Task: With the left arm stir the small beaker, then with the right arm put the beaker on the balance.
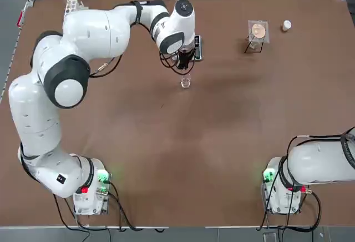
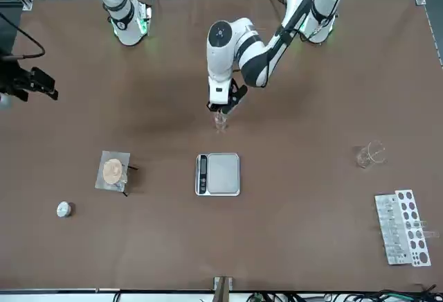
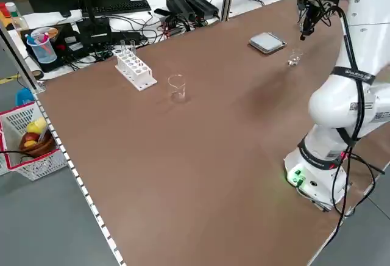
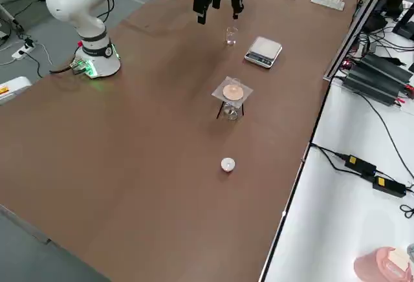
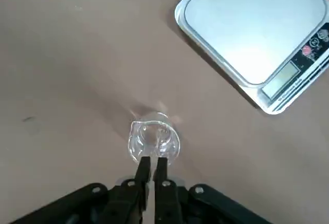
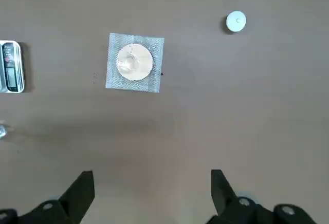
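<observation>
The small beaker [image 1: 185, 81] is a tiny clear glass standing upright on the brown table, just in front of the balance [image 2: 219, 174]. The left arm reaches across the table, and its gripper [image 5: 151, 163] hangs right over the beaker [image 5: 153, 139] with the fingers shut. I cannot make out anything held between them. The balance [image 5: 252, 39] is a flat grey scale with a bare silver plate. In the top view the left arm's hand covers most of it. The right arm [image 1: 321, 161] stays back at its base, its gripper [image 6: 151, 193] open high above the table's right side.
A small stand with a square gauze and a tan disc [image 1: 257, 31] sits at the far right, with a small white capped bottle [image 1: 286, 25] beside it. A larger clear beaker [image 2: 370, 153] and a white test-tube rack [image 2: 401, 227] stand on the robot's far left.
</observation>
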### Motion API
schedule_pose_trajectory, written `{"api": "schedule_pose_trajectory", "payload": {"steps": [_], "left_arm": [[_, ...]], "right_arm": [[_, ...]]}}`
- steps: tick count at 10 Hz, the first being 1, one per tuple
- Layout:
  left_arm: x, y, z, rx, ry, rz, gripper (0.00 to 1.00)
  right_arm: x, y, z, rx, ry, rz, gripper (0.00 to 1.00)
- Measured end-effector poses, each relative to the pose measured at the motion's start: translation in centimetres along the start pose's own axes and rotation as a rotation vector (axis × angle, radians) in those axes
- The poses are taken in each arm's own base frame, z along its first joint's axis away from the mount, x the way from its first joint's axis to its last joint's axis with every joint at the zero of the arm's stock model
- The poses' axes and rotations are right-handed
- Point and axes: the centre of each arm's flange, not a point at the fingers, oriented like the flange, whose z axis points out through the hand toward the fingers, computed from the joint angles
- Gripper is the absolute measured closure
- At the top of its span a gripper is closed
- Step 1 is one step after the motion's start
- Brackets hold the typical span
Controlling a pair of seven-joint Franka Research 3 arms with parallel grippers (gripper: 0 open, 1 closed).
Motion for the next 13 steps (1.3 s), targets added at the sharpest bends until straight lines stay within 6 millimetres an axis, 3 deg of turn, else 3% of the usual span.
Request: {"api": "schedule_pose_trajectory", "payload": {"steps": [9, 13], "left_arm": [[-0.6, -0.3, 0.6, 0.033, 0.025, 0.025, 0.92], [0.5, 0.2, 0.0, 0.026, 0.001, -0.018, 0.92]], "right_arm": [[0.0, 0.4, 0.0, 0.000, 0.001, 0.007, 0.00], [0.0, 0.5, 0.0, 0.000, 0.001, 0.010, 0.00]]}}
